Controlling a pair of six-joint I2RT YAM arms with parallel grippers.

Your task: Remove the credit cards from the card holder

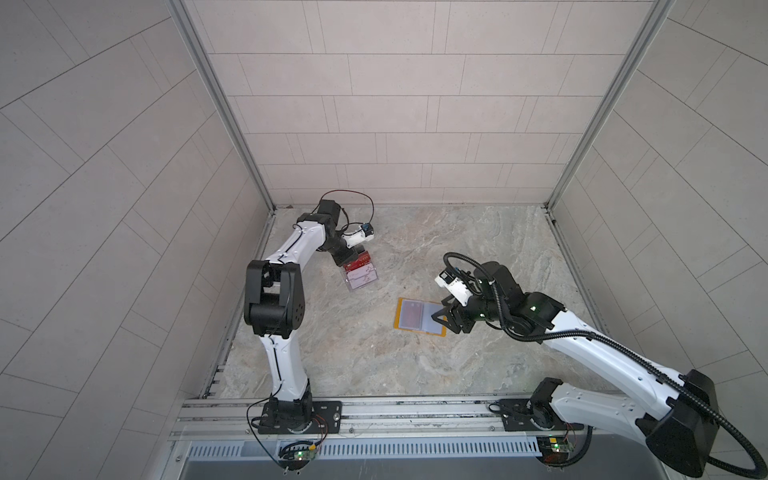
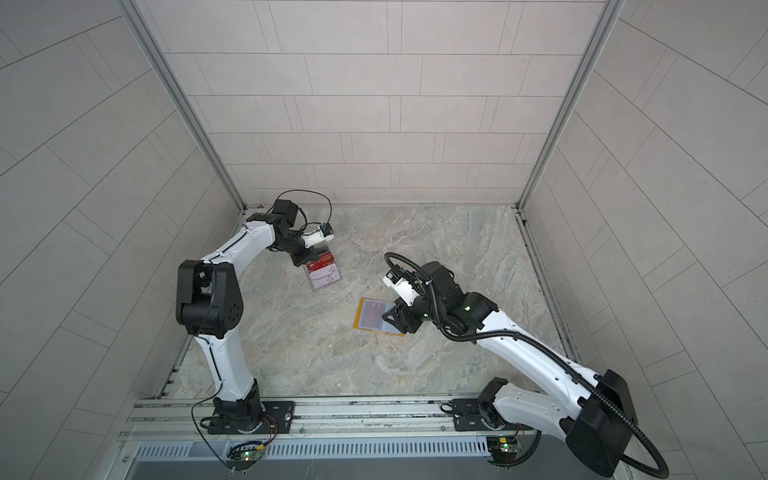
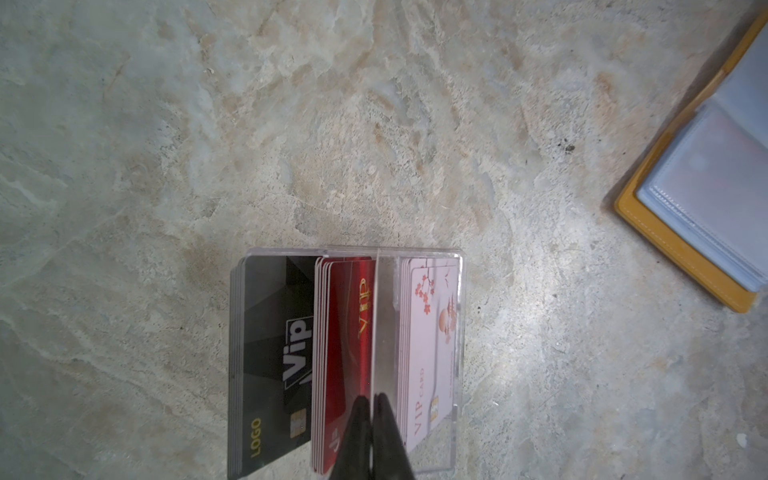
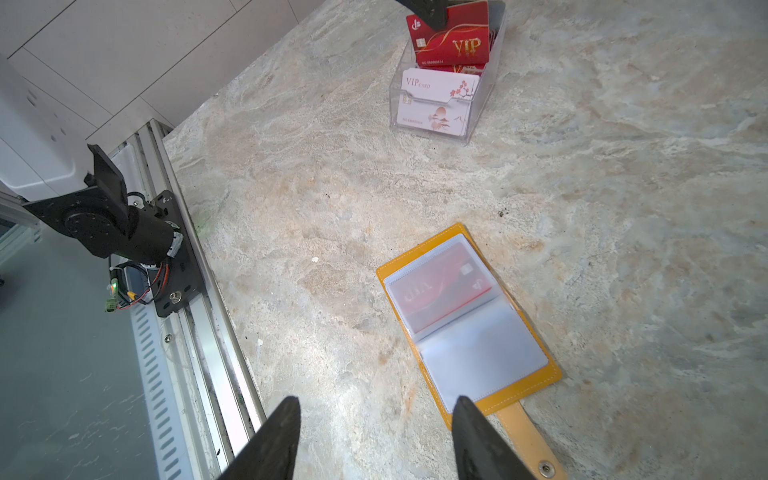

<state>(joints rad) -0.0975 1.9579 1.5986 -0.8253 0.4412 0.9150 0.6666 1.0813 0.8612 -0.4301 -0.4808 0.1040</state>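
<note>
while the left gripper (image 3: 371, 399) stands clenched over the clear acrylic box (image 3: 440, 455) toward the far left of the marble tabletop (image 1: 478, 249), its black tips pinched, as the right wrist view suggests, on the top edge of a red card (image 4: 453, 41) standing in the box's middle tier, the right gripper (image 4: 376, 401) hovers with jaws spread wide and empty just above the strap tab (image 4: 521, 432) of the card holder (image 4: 509, 394). the yellow holder lies open and flat near the middle of the table, well apart from the box, its plastic sleeves facing up. by the look of it the job is partly done: red cards (image 3: 345, 353) already stand stacked in the box between a row of black vip cards (image 3: 270, 353) and a row of pink cards (image 3: 428, 353), and the near sleeve (image 4: 482, 357), the one closest to the right arm's jaws, looks empty. at least one of the credit cards (image 4: 440, 286) is left, showing red through the far sleeve; whether more sit in the pages beneath cannot be told. what remains, judging from this, is to let the held card settle into its tier and to draw the last visible card out of its sleeve, likely with one gripper pinning the holder down.
</note>
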